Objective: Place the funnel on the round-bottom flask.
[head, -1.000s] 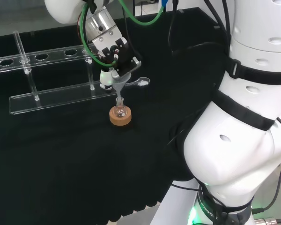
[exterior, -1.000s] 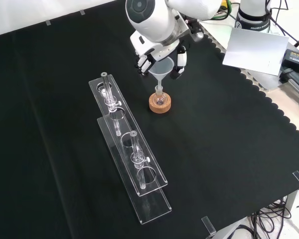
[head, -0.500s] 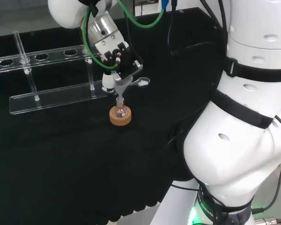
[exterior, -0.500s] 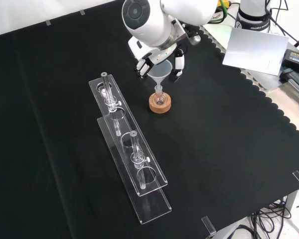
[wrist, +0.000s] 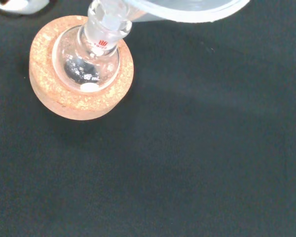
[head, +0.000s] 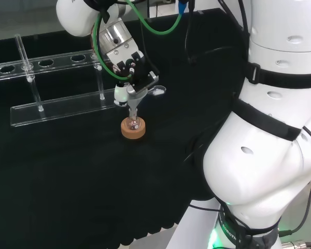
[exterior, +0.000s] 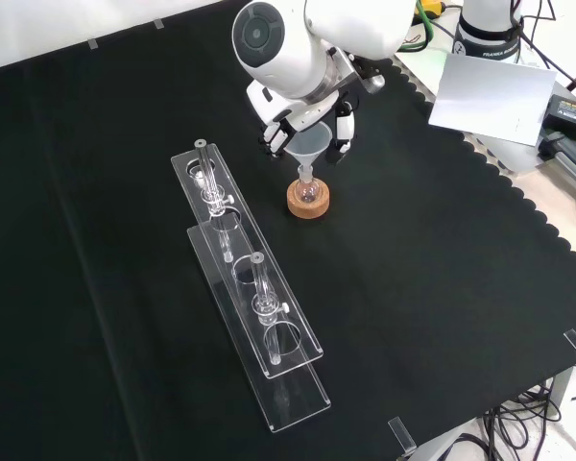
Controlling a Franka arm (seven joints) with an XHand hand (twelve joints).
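Note:
A small clear round-bottom flask stands upright in a cork ring near the bench's far side in the front view. The clear funnel hangs right above it, stem pointing down into the flask's neck. My hand is curled round the funnel's cone, fingers on both sides. In the head view the hand holds the funnel over the flask on its cork ring. The wrist view shows the flask in the cork ring, with the funnel's rim at the edge.
A long clear plastic rack with two upright rods stands left of the flask in the front view; the rack lies beyond the flask in the head view. White paper and cables lie off the cloth at the front view's right.
The hand has come lower with the funnel, and the stem has gone down deeper into the flask's neck. The flask and cork ring have not moved.

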